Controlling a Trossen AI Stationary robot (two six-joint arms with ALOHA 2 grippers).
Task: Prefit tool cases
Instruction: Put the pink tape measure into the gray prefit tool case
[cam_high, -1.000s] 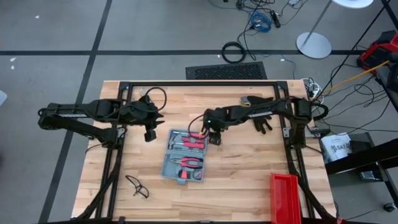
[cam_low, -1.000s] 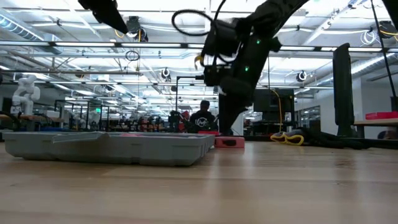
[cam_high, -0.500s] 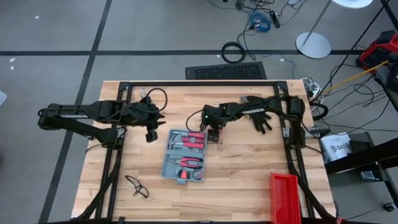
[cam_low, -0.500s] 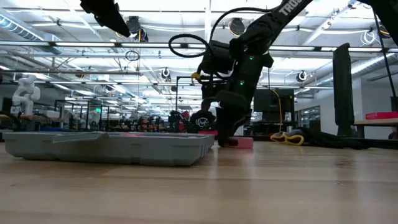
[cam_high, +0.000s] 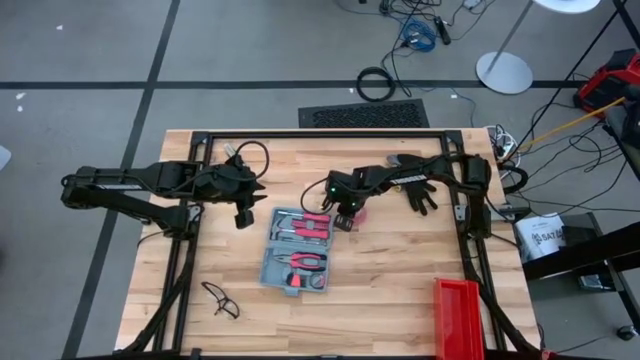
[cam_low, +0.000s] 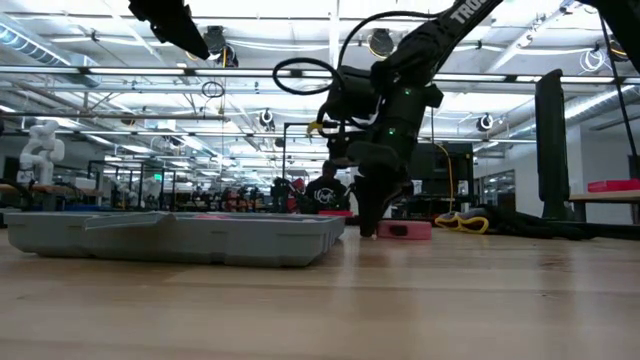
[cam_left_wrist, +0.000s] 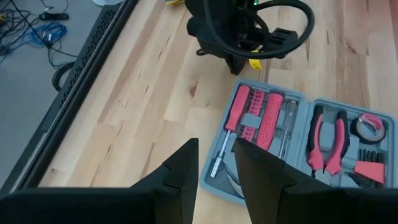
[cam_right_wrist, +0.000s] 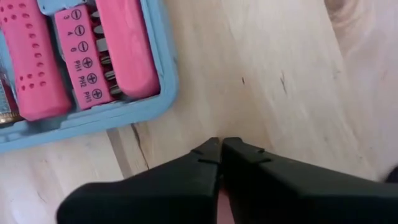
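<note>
Right gripper (cam_high: 345, 222) is pinched fully shut just beside the tool case's (cam_high: 297, 252) far right corner, apparently on a small pink block (cam_low: 404, 230); grip contact is hard to confirm. Risk: a thin pinch could slip or nudge the case. Left gripper (cam_high: 241, 216) hovers open, empty. The case lies open mid-table, long axis running front-to-back, slightly skewed.

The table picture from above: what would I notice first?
First, the open tool case in the middle of the table, full of red-handled tools. The right hand sits shut beside its far corner, and a red bin stands at the near right edge.
</note>
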